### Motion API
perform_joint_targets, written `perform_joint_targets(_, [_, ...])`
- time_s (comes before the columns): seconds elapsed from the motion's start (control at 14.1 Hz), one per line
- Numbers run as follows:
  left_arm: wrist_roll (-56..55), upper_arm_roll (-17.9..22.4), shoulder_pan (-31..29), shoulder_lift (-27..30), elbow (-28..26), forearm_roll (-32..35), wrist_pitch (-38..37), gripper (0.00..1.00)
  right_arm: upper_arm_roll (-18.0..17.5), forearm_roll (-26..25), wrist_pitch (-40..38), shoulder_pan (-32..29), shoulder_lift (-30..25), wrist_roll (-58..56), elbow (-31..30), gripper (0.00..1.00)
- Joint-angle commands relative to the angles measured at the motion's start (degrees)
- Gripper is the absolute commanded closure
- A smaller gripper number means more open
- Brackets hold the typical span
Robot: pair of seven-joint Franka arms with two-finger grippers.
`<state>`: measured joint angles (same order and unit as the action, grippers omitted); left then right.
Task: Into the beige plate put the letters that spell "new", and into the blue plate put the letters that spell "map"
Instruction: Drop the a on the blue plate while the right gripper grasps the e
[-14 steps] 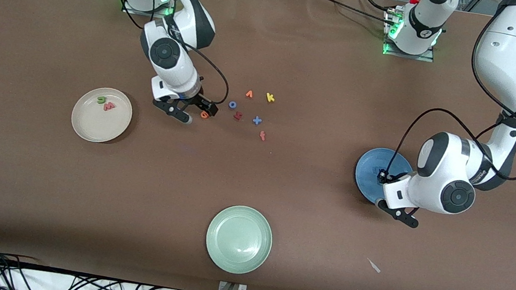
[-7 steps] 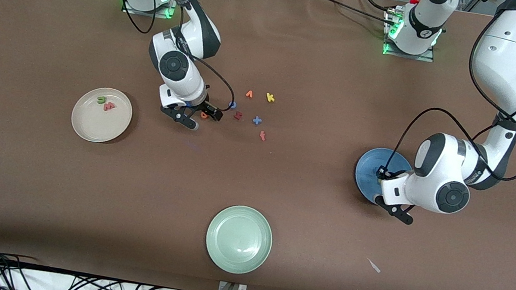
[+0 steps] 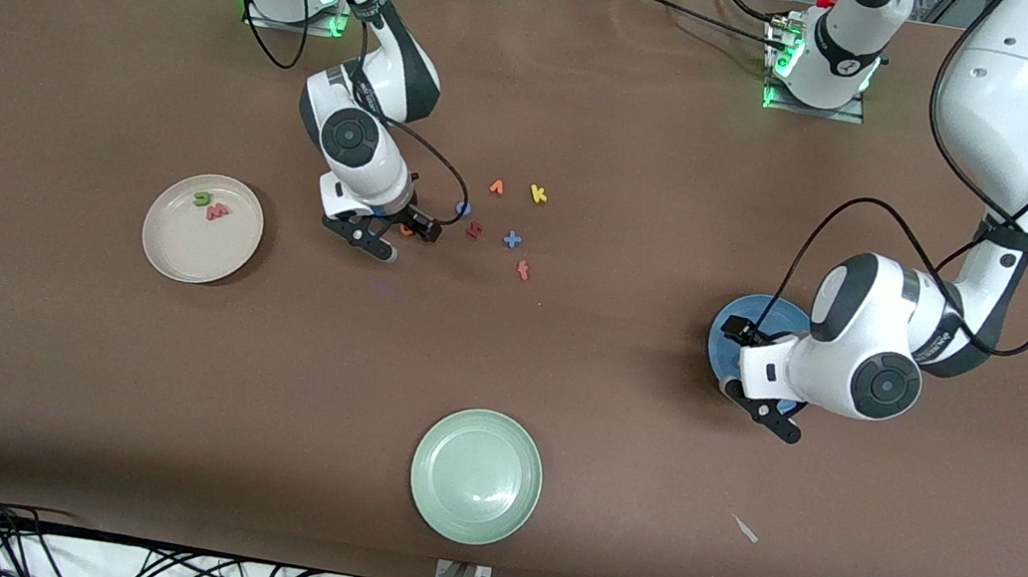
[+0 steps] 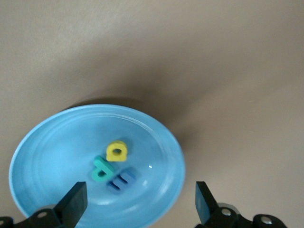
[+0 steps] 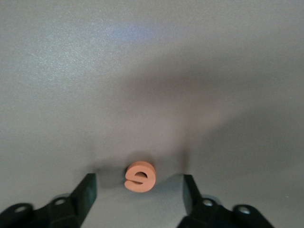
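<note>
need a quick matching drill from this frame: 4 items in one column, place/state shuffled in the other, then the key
Items
1. orange e
2. yellow a
3. green n
4. pale green plate

Places or states
A. in the beige plate
B. on the table between the right gripper fingers
C. holds no letters
D. in the blue plate, under the open left gripper

Pairs: 1-B, 2-D, 3-A, 4-C
</note>
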<state>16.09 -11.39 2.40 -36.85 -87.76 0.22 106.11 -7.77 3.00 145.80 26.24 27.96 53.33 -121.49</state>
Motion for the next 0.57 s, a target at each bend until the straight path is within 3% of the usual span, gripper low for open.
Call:
perform_joint_targets(0.0, [-2.1,0.0,1.1,2.4,4.4,1.7,-7.6,0.00,0.1,-1.1,0.5,-0.1,1.0,-0.1,1.0,0.40])
perform_joint_targets(0.21, [-1.8,0.1,0.9,7.6,4.7,1.7,-12.8,0.00,0.1,-1.1,0.5,-0.1,1.0,-0.1,1.0,0.59])
perform_joint_targets(0.5, [-1.5,0.1,0.1,14.0,4.8,1.4,-16.3,0.00,0.1,-1.1,0.5,-0.1,1.0,-0.1,1.0,0.72])
